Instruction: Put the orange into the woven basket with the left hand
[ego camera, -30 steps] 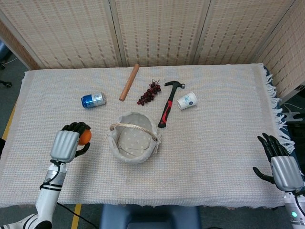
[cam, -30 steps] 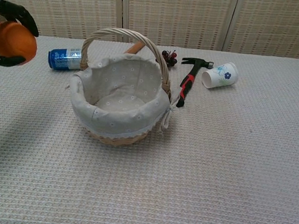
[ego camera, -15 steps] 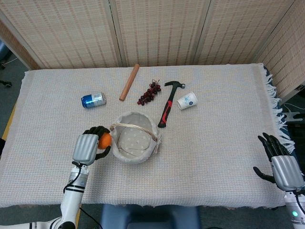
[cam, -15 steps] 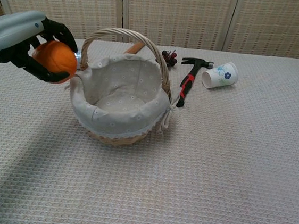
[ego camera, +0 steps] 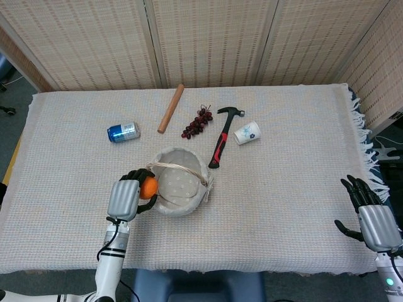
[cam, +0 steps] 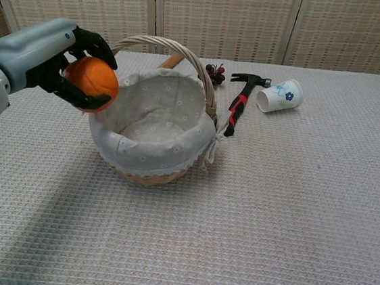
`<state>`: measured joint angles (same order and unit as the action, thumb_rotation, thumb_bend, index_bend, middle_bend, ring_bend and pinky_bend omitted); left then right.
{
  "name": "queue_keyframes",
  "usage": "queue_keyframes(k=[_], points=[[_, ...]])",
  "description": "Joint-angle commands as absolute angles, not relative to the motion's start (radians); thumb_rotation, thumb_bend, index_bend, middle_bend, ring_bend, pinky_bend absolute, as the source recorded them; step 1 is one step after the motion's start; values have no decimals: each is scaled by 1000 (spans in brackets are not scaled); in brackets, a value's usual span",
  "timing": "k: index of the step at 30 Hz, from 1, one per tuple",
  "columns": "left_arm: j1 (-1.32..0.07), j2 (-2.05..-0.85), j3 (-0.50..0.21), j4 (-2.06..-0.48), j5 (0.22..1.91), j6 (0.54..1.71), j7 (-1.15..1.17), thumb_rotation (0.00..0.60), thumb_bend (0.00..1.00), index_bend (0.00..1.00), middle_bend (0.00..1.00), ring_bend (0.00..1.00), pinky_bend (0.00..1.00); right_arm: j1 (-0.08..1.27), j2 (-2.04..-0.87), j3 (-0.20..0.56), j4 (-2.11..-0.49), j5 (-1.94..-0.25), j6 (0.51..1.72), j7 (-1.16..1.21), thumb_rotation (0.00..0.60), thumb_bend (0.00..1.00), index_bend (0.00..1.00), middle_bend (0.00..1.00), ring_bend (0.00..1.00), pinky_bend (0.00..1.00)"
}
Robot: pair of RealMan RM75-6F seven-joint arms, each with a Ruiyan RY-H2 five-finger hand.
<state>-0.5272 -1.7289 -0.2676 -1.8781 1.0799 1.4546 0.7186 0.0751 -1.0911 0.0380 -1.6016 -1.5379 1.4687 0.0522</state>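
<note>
Orange, round with no long axis, sits gripped in the left hand at the woven basket rim.

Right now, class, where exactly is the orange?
The orange is held in the left hand, raised at the left rim of the basket, not yet inside; in the head view it sits against that rim.

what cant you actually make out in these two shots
- Blue can: clear in the head view; in the chest view the left hand and orange cover it.
- Wooden stick: in the chest view the woven basket hides the near part of it.
- Right hand: only in the head view, wrist cut by the bottom edge.
- Paper cup: its print is clear only in the chest view.
</note>
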Motion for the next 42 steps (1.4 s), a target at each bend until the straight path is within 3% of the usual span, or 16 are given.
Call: queue_keyframes(k=[1,9,13,17,22,31,42], points=[[-529,-1729,-259,-1883,1085,1445,702,600,389,208,310,497,666,75,-1091,38,-1601,-1539,1469,54,600,109,0,0,0,199],[-533,-1733,-258,-1920,1094,1418,631,600,372,73,135,347,560,76,-1088,38,-1602,-1537,1466,57,600,109,0,0,0,199],[-534,-1725,-254,-1940,1076,1402,620,600,338,5,37,190,391,75,-1086,37,-1601,-1540,1470,64,600,109,0,0,0,199],[-534,-1703,-252,-1964,1041,1375,604,600,307,0,0,79,271,74,-1086,39,-1600,-1538,1472,70,600,109,0,0,0,199],[-536,-1693,-249,-1980,1019,1360,584,600,276,0,0,26,212,75,-1087,40,-1600,-1536,1470,68,600,109,0,0,0,199],[-537,-1681,-235,-1980,1006,1368,594,600,262,0,0,1,195,76,-1085,40,-1600,-1535,1468,69,600,109,0,0,0,199],[-473,-1392,-55,-1894,1087,1320,630,600,264,0,0,0,151,79,-1087,40,-1603,-1532,1461,58,600,109,0,0,0,199]])
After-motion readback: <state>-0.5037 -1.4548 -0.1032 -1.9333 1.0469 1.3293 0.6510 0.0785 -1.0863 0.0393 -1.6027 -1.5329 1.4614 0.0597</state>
